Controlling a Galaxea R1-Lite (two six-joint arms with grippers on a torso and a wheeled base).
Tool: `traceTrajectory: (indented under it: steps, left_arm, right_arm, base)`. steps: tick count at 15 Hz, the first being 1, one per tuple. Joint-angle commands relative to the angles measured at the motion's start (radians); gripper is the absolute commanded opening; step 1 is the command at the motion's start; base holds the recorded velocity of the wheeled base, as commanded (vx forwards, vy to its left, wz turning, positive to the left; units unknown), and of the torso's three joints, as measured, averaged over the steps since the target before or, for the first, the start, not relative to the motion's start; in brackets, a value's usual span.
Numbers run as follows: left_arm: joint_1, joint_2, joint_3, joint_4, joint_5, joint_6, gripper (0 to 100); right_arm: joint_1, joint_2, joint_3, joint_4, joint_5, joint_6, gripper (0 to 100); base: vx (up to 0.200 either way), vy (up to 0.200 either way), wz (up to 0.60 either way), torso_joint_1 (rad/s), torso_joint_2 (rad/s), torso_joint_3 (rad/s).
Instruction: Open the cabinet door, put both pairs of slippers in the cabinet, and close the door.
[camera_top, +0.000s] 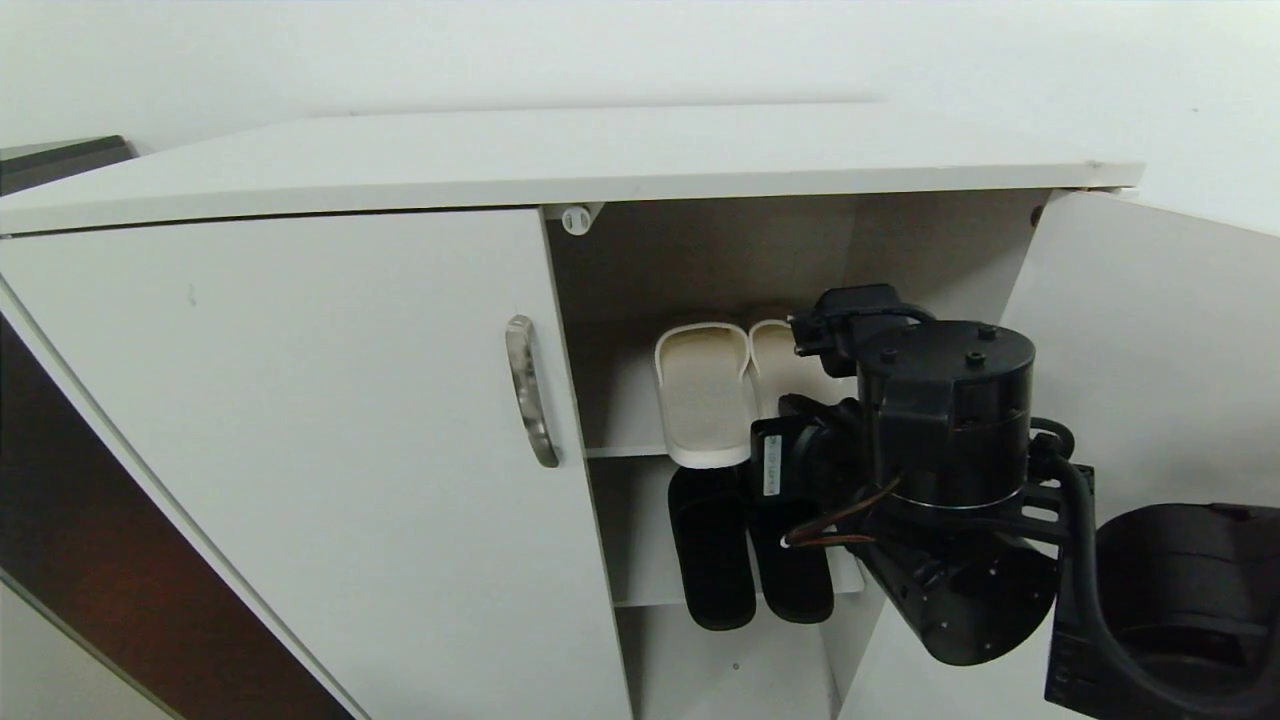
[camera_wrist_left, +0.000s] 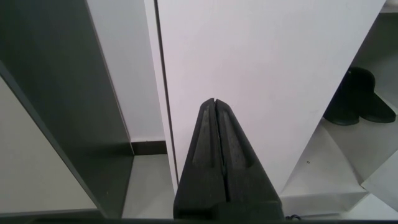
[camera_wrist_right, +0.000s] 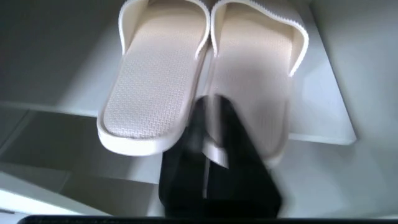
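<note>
The white cabinet has its right door swung open and its left door closed. A pair of white slippers lies on the upper shelf, heels overhanging the shelf edge. Below it, a pair of black slippers rests on the lower shelf. My right gripper is inside the opening, at the heels of the white slippers, closed over their touching inner edges. My left gripper hangs shut and empty before the closed left door. The black slippers show off to its side.
A metal handle sits on the closed door's right edge. A dark panel flanks the cabinet on the left. The open door stands close to my right arm. A bottom compartment lies under the black slippers.
</note>
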Motion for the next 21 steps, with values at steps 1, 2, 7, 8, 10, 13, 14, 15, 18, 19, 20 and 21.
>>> traceTrajectory:
  steps: [1,2,7,8,10,13,14,15,18,19,20,21]
  left_arm:
    - [0.000,0.001,0.000,0.000,0.000,0.000,0]
    - [0.000,0.001,0.000,0.000,0.000,0.000,0]
    - [0.000,0.000,0.000,0.000,0.002,0.000,0]
    - [0.000,0.000,0.000,0.000,0.002,0.000,0]
    - [0.000,0.001,0.000,0.000,0.002,0.000,0]
    - [0.000,0.001,0.000,0.000,0.002,-0.002,0]
    - [0.000,0.001,0.000,0.000,0.002,-0.002,0]
    - [0.000,0.000,0.000,0.000,0.002,-0.002,0]
    - [0.000,0.001,0.000,0.000,-0.001,0.000,0]
    - [0.000,0.000,0.000,0.000,-0.001,0.000,0]
    - [0.000,0.000,0.000,0.000,-0.001,0.000,0]
    - [0.000,0.001,0.000,0.000,-0.001,0.000,0]
  right_arm:
    - [0.004,-0.009,0.011,-0.004,0.001,-0.001,0]
    - [0.004,-0.009,0.011,-0.004,0.001,-0.001,0]
    - [0.011,-0.002,0.020,-0.004,-0.001,-0.003,0]
    - [0.011,-0.002,0.020,-0.004,-0.001,-0.003,0]
    - [0.011,0.000,0.022,-0.004,-0.001,-0.003,0]
    - [0.011,0.006,0.020,-0.004,-0.001,-0.003,0]
    - [0.011,0.009,0.020,-0.004,-0.001,-0.003,0]
    - [0.011,0.009,0.022,-0.004,-0.001,-0.003,0]
    - [0.011,0.011,0.022,-0.004,-0.001,-0.003,0]
    - [0.011,0.011,0.022,-0.004,-0.001,-0.001,0]
    - [0.011,0.011,0.023,-0.005,-0.001,-0.001,0]
    - [0.011,0.011,0.026,-0.005,-0.001,-0.001,0]
  base:
    - [0.000,0.000,0.00,0.000,0.00,0.000]
    - [0.000,0.000,0.00,0.000,0.00,0.000]
    - [0.000,0.000,0.00,0.000,0.00,0.000]
    - [0.000,0.000,0.00,0.000,0.00,0.000]
    - [0.000,0.000,0.00,0.000,0.00,0.000]
    - [-0.200,0.000,0.00,0.001,0.00,0.001]
    - [-0.200,0.000,0.00,0.002,0.00,-0.002]
    - [-0.200,0.000,0.00,-0.007,0.00,0.007]
    - [-0.200,0.000,0.00,-0.001,0.00,0.001]
    - [-0.200,0.000,0.00,0.002,0.00,-0.007]
    - [-0.200,0.000,0.00,0.002,-0.01,0.002]
    - [-0.200,0.000,0.00,-0.002,0.01,0.007]
